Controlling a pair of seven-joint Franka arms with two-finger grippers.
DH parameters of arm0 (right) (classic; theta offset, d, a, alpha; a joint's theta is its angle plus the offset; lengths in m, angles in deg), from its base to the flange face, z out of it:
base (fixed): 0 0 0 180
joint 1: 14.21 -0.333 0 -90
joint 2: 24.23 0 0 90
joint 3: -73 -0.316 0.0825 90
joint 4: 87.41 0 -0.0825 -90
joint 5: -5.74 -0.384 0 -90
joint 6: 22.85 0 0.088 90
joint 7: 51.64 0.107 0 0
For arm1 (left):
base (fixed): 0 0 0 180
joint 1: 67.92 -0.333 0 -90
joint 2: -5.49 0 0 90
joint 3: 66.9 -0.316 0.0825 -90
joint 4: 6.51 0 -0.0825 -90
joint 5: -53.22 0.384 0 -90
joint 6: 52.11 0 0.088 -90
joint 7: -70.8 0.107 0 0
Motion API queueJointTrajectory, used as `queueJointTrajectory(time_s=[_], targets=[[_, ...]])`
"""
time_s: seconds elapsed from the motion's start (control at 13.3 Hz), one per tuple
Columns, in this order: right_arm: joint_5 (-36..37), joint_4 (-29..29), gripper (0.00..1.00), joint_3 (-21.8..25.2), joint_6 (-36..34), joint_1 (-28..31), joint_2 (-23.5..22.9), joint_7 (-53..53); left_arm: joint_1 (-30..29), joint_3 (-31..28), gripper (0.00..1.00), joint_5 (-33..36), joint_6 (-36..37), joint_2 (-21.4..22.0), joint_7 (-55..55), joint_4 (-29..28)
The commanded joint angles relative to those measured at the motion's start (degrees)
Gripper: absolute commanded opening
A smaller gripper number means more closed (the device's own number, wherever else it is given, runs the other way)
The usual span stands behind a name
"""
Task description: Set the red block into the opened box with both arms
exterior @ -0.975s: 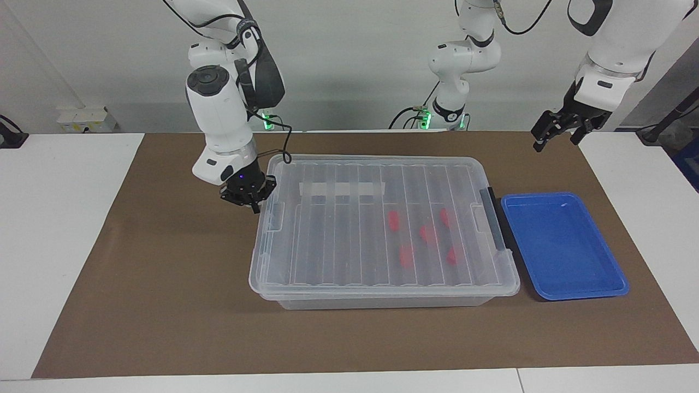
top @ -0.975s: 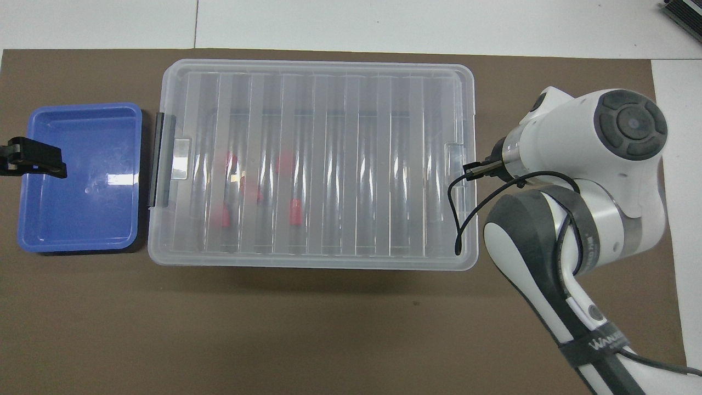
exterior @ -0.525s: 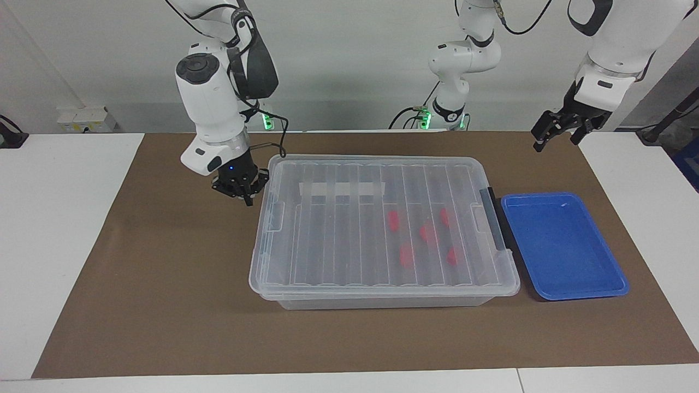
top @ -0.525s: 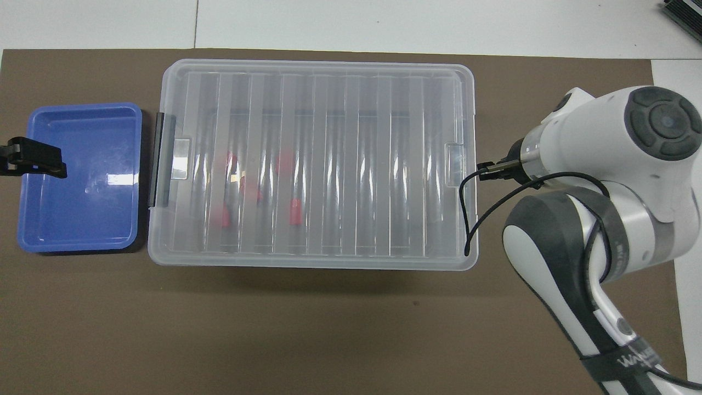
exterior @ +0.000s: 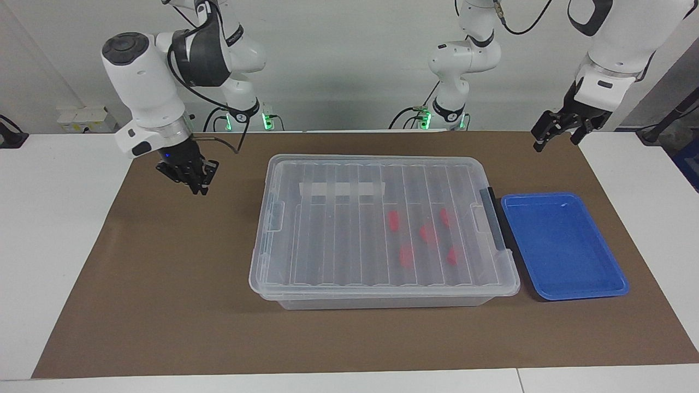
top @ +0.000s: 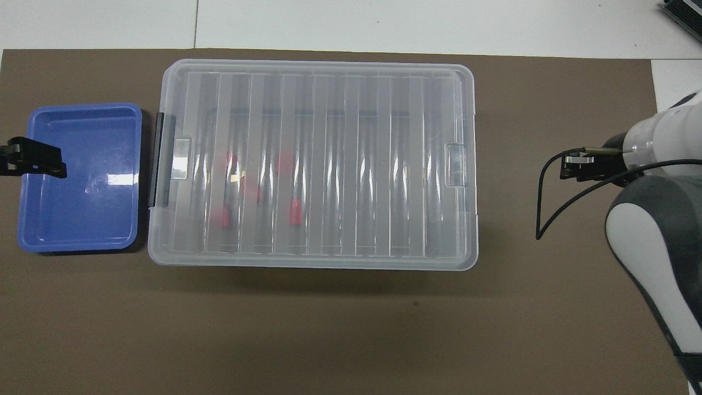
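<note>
Blocks (exterior: 429,234), five red, inside one lidded box (exterior: 349,185).

A robotics lab: two white arms (exterior: 147,82) mounted at a white table (exterior: 54,218) with a brown mat (exterior: 164,273), bare grey wall at the frame's top.

red blocks (exterior: 427,233) blurred under ribbed lid (exterior: 349,218), left gripper (top: 33,159) cut by overhead edge

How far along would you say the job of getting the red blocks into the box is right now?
Done, by the look of it: five red blocks lie inside the box, and its lid is on. Nothing is in hand: the right gripper hangs over the brown mat, the left gripper waits above the blue tray, open. Nothing visible remains.
</note>
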Motion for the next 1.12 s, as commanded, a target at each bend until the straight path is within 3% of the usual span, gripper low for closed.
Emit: queueJointTrajectory(time_s=[0.0, 0.6, 1.05], targets=[[0.7, -5.1, 1.00, -0.6, -6.9, 2.3, 0.7, 1.4, -0.3, -0.1, 1.00, -0.3, -0.4, 1.4, 0.4, -1.5], [1.6, -20.9, 1.00, -0.1, -20.8, 1.9, -3.2, 1.5, -0.3, -0.1, 1.00, -0.3, -0.4, 1.4, 0.4, -1.5], [3.2, -18.0, 1.00, -1.0, -21.4, 0.9, -2.0, 4.1, -0.3, -0.2, 1.00, -0.3, -0.4, 1.4, 0.4, -1.5]])
